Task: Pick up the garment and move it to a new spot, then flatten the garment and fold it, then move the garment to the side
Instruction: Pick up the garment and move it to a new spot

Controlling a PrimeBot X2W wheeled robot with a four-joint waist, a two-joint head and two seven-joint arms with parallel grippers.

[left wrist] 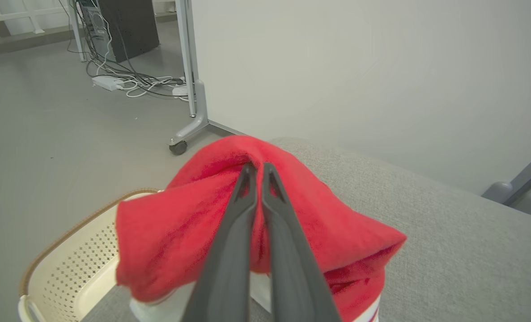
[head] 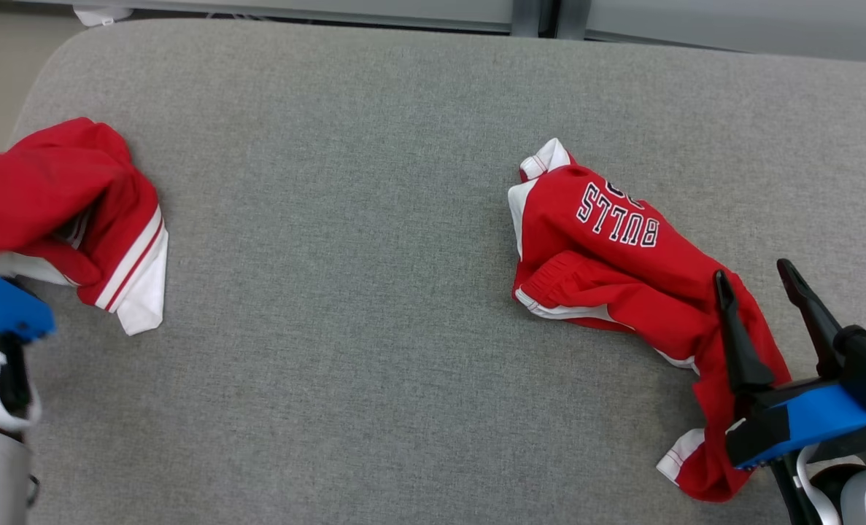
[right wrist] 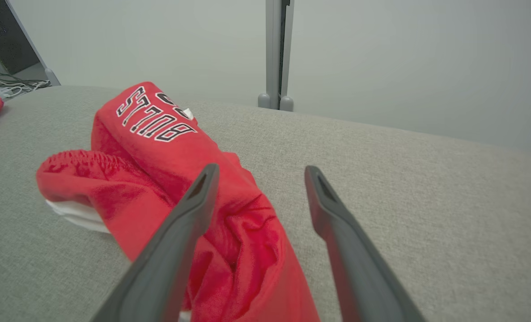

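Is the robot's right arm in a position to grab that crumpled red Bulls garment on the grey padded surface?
Probably yes. The right gripper hangs open at the near end of the crumpled red garment with BULLS lettering, and nothing lies between them on the grey padded surface.

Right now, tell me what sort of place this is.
Probably a lab or test room: a computer tower with loose cables on the floor, a metal frame on casters, a grey padded worktop.
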